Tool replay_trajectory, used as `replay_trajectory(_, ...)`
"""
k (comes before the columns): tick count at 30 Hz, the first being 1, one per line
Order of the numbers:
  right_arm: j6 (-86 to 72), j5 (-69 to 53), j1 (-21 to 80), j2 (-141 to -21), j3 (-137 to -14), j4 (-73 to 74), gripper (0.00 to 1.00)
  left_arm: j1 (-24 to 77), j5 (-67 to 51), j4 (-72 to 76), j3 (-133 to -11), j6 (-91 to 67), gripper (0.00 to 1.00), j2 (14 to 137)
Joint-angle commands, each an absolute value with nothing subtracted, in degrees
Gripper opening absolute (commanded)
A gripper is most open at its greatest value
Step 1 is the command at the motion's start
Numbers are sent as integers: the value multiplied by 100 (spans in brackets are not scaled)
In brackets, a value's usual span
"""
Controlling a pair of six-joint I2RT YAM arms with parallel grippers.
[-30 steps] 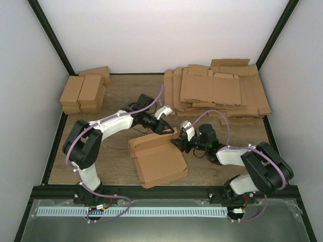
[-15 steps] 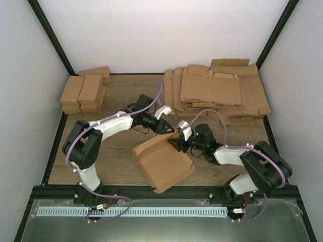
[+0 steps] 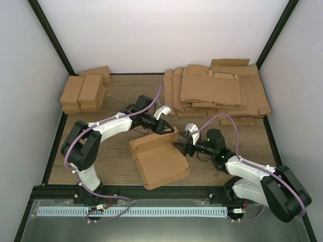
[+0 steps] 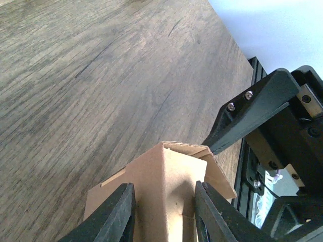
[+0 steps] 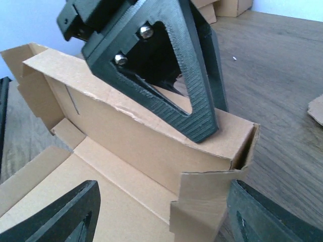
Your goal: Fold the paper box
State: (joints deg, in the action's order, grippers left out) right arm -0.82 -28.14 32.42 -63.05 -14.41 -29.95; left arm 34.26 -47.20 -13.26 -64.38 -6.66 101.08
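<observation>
The paper box (image 3: pixel 157 160) lies partly folded in the middle of the table, with its far long wall standing and its brown floor panel flat toward me. My left gripper (image 3: pixel 168 130) straddles the right end of that wall; in the left wrist view (image 4: pixel 164 186) both fingers press the folded cardboard (image 4: pixel 171 176) between them. My right gripper (image 3: pixel 179 146) is wide open at the box's right end. In the right wrist view (image 5: pixel 164 201) a short side flap (image 5: pixel 202 201) stands between its fingers, close to the right finger (image 5: pixel 272 217). The left gripper's finger (image 5: pixel 194 108) rests on the wall top.
A heap of flat brown blanks (image 3: pixel 217 91) lies at the back right. Finished brown boxes (image 3: pixel 83 92) are grouped at the back left. The black frame rail (image 3: pixel 151 190) runs along the near table edge. White walls close the sides and back.
The box has swung back a little to the left and away from the near edge. My right arm has drawn back to the right, its gripper still at the box's right end. The left gripper stays on the wall.
</observation>
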Motion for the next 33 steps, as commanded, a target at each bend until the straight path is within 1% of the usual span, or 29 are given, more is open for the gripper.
replay_trajectory(1, -281, -3509, 3087, -6217, -1529, -2910, 71, 3404, -4357, -1494, -6273, -492, 35, 10162)
replay_trajectory(9, -710, -3905, 2425, -5558, -1276, -2939, 70, 3401, -4351, -1529, -6234, -416, 35, 10111)
replay_trajectory(11, -815, -3792, 2285, -5426, -1207, -2913, 68, 3401, -4363, -1522, -6247, -413, 35, 10132)
replay_trajectory(13, -923, -3391, 2193, -5377, -1179, -2799, 66, 3401, -4374, -1512, -6257, -409, 35, 10149)
replay_trajectory(15, -927, -3096, 2133, -5485, -1220, -2657, 64, 3402, -4385, -1511, -6262, -406, 35, 10164)
replay_trajectory(18, -932, -2960, 2109, -5865, -1376, -2568, 61, 3401, -4383, -1503, -6275, -397, 35, 10191)
replay_trajectory(20, -910, -3065, 2109, -6183, -1511, -2540, 59, 3401, -4371, -1491, -6269, -402, 35, 10209)
replay_trajectory(28, -545, -3662, 2192, -6981, -1810, -2968, 58, 3402, -4409, -1459, -6320, -433, 35, 10308)
replay_trajectory(30, -501, -3679, 2267, -7113, -1867, -3077, 58, 3401, -4417, -1472, -6336, -430, 35, 10321)
replay_trajectory(33, -386, -3557, 2381, -7344, -2003, -3095, 56, 3401, -4424, -1529, -6399, -402, 35, 10365)
